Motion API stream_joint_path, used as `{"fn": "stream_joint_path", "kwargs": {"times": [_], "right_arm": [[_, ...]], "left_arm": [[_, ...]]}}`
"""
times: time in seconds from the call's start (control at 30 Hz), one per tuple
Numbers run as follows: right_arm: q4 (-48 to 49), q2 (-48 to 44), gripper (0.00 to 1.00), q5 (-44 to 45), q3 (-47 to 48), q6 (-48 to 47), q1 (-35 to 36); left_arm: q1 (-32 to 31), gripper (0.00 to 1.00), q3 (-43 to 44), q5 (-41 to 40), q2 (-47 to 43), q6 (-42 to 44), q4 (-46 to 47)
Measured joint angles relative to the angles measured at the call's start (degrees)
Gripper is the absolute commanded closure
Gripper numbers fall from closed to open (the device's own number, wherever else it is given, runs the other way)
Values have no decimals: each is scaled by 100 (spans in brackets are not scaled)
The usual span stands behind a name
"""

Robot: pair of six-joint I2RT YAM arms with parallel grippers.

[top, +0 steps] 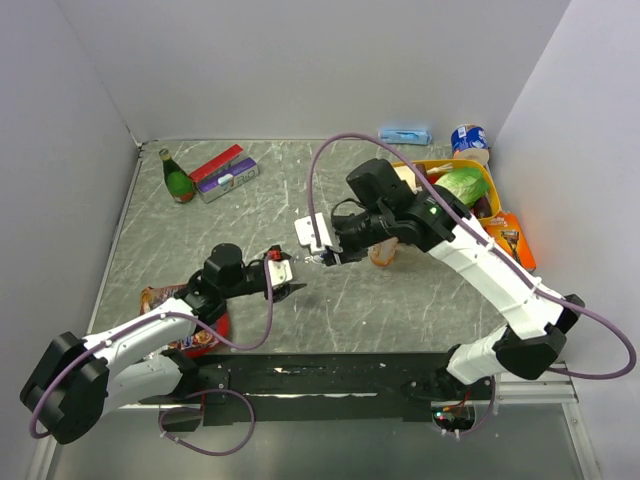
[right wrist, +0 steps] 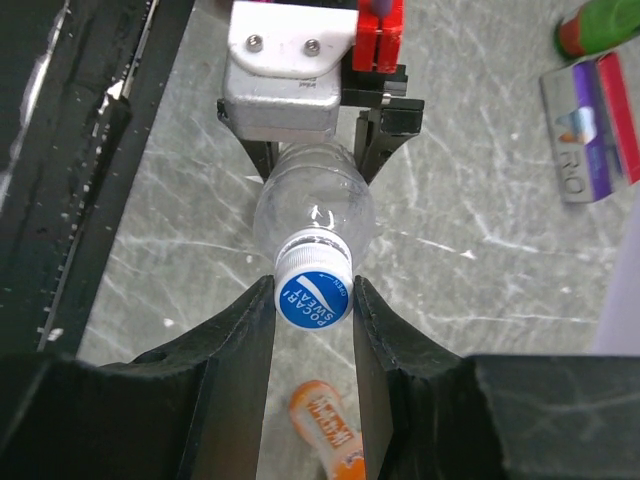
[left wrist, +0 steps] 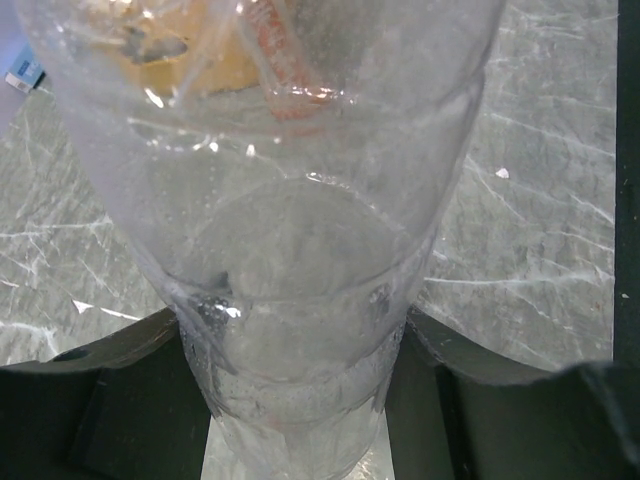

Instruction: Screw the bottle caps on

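Note:
My left gripper (left wrist: pixel 300 345) is shut on the base of a clear, empty-looking plastic bottle (left wrist: pixel 300 220), held roughly level above the table. The bottle's neck points at my right gripper (right wrist: pixel 314 300). That gripper is shut on a blue-topped, white-sided cap (right wrist: pixel 314 295) sitting on the neck. In the top view the two grippers meet mid-table, left (top: pixel 288 275) and right (top: pixel 326 256). A small orange bottle (right wrist: pixel 325 425) lies on the table under the right gripper and also shows in the top view (top: pixel 383 255). No second cap shows.
A dark green glass bottle (top: pixel 178 178) and red and purple boxes (top: pixel 225 172) lie at the back left. A yellow bin (top: pixel 485 178) with a green item, a can (top: pixel 468 138) and orange packets (top: pixel 515 240) stand at the right. A snack bag (top: pixel 160 300) lies near the left arm.

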Motion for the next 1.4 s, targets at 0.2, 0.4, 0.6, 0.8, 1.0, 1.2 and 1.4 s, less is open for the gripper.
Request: {"fn": "stream_joint_path", "kwargs": {"times": [0.2,0.4,0.6,0.8,1.0,1.2,1.4], "right_arm": [[-155,358,74,109,264,568,-44],[-382,866,76,431,774,1604,-76],[-317,1097,76,850,868,2894,-179],[94,1263,76,1029,872,3827,-367],[409,1318,76,1014,892,4266,-424],[428,1329,64,1010,955,4328,-428],[297,1434,39,964,1215,4291,-444]], "left_arm": [[-35,99,-101,-291,35,-4,44],[-232,99,-273,-1019,59,-160,317],[-638,99,-387,-2334,197,-302,612],[-778,99,-382,-3034,302,-940,706],[-791,99,-382,-3106,302,-1491,743],[-791,99,-382,-3045,302,-1596,804],[-785,99,-439,-3023,299,-1596,1058]]}}
